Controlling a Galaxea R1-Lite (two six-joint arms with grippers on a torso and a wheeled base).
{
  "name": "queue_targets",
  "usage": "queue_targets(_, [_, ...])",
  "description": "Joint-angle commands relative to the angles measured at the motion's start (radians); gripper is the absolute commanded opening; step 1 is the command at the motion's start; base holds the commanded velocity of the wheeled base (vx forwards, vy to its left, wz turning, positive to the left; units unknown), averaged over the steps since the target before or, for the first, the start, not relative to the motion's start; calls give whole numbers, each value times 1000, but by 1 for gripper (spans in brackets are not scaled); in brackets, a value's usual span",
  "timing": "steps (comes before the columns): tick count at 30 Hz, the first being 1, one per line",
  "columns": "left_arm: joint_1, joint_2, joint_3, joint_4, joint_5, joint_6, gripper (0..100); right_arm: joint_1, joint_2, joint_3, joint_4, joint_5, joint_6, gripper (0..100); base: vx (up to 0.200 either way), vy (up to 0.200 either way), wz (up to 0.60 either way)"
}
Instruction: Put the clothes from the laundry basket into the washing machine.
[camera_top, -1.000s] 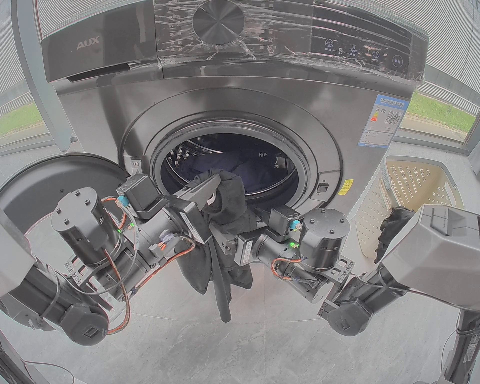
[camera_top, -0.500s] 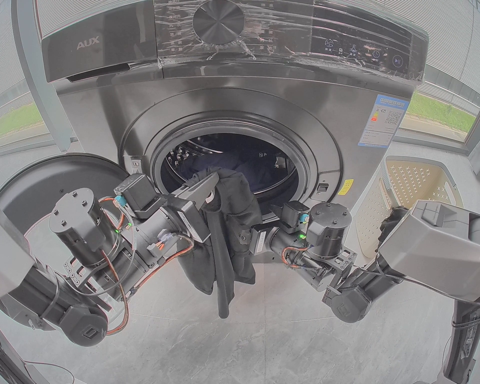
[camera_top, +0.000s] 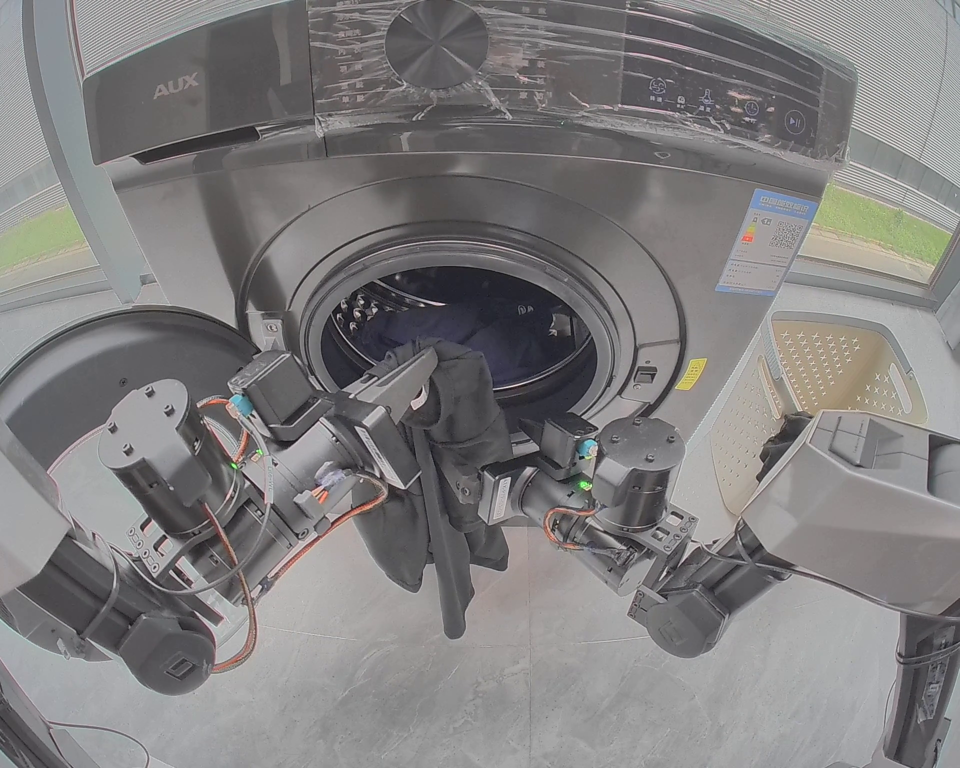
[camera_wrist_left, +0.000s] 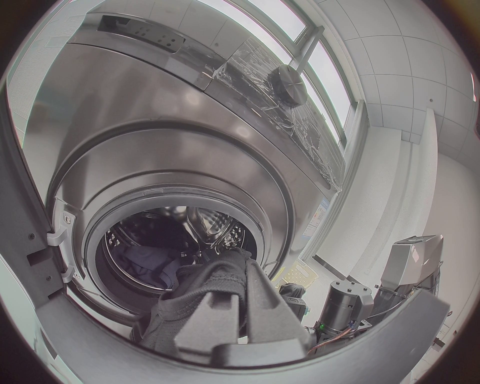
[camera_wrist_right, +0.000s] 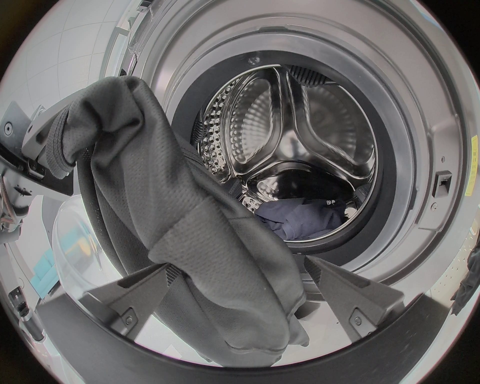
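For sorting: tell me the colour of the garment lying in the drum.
That garment is navy blue, clearest in the right wrist view.

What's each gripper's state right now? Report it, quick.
Left gripper: closed on the black garment.
Right gripper: open, gripping nothing.

A black garment (camera_top: 455, 440) hangs at frame centre before the open washing machine (camera_top: 480, 200), navy clothes (camera_top: 470, 335) inside; cream laundry basket (camera_top: 840, 370) at right.

Laundry basket (camera_top: 832, 372) right of washing machine (camera_top: 480, 195)
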Motion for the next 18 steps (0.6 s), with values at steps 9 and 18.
queue_targets(9, [0,1,0,0,1,1,0,5,6,-117,14,12,-1,100,0,0,0])
queue_targets(18, [2,0,14,-3,1,3,0,-6,46,-163,-1,9,-1,100,0,0,0])
